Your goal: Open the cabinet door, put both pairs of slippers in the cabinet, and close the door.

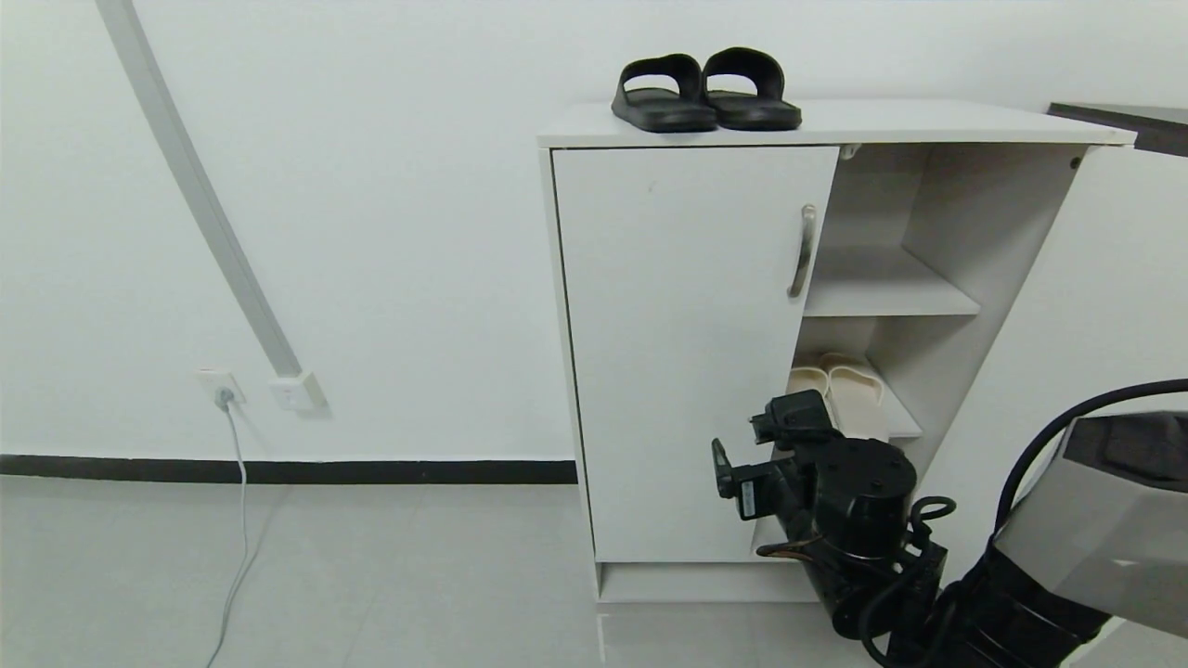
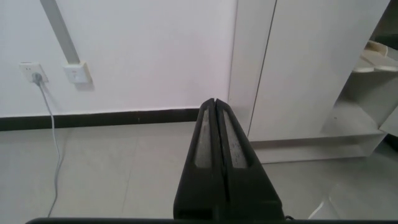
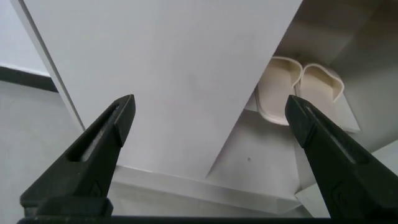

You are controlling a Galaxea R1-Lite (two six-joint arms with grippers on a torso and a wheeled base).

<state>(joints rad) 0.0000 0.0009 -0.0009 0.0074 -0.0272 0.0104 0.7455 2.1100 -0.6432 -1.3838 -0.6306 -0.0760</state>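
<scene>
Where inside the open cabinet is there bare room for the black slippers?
The upper shelf, beside the closed door's handle, is bare. The shelf below is crowded by the beige slippers.

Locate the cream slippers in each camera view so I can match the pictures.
Head view: cream slippers on the lower shelf, just right of the closed door.
Left wrist view: slippers at the frame edge, past the closed door.
Right wrist view: slippers just beyond the door's free edge.
Shared landmark: the closed door.
</scene>
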